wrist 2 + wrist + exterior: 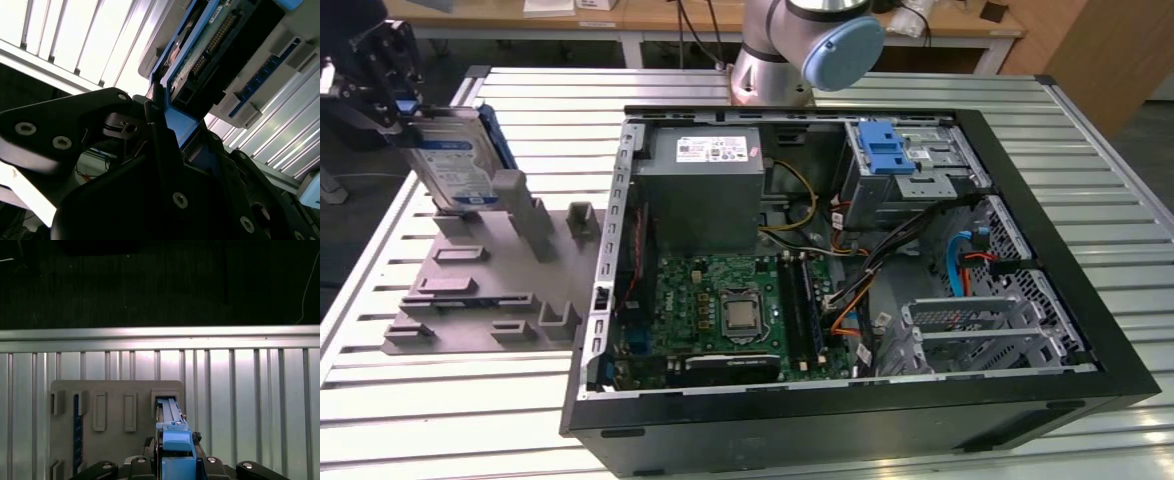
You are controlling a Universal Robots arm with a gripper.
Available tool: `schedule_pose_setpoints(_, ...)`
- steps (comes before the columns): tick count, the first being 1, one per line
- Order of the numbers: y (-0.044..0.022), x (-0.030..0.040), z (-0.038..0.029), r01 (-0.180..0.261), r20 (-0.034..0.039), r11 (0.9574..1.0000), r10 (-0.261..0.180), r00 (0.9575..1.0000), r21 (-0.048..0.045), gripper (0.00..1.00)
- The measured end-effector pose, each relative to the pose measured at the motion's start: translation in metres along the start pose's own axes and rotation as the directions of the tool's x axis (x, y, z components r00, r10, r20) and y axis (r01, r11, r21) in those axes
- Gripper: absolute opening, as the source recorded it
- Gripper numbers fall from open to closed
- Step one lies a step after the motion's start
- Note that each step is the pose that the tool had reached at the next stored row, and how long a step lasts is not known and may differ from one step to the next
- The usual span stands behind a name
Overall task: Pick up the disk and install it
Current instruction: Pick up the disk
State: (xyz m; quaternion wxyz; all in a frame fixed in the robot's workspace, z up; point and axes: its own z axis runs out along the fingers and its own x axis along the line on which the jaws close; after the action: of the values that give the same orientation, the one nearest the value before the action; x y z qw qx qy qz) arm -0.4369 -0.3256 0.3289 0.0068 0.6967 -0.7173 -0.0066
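Note:
The disk (454, 160), a silver drive with a white-and-blue label in a blue caddy, stands on edge at the far corner of the grey fixture plate (480, 290), on the exterior view's left. My gripper (400, 103) is above it, shut on the caddy's upper end. In the first wrist view the disk (171, 415) appears edge-on, its lower end at a slot in the fixture plate (115, 390), with the gripper (173, 462) clamped on the blue caddy. The second wrist view shows the disk's circuit-board side (210, 45) and a black finger (165, 170) against the blue frame.
An open computer case (1067, 390) lies on the slatted metal table (440, 420) at the exterior view's right. It holds a grey power supply (707, 190), a motherboard (734, 310), cables and a drive bay with a blue latch (886, 150). The arm's base (787, 50) stands behind the case.

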Motion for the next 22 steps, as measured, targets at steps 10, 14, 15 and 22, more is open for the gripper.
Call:
schedule_pose_setpoints(10, 0.0001, 0.0000, -0.0073, 0.000, 0.0000, 1.0000, 0.000, 1.0000, 0.0000, 0.36)
schedule_pose_setpoints(14, 0.0002, 0.0000, -0.0094, 0.000, 0.0000, 1.0000, 0.000, 1.0000, 0.0000, 0.36)
schedule_pose_setpoints(15, 0.0002, 0.0000, -0.0100, 0.000, 0.0000, 1.0000, 0.000, 1.0000, 0.0000, 0.36)
schedule_pose_setpoints(22, 0.0003, 0.0000, -0.0141, 0.000, 0.0000, 1.0000, 0.000, 1.0000, 0.0000, 0.36)
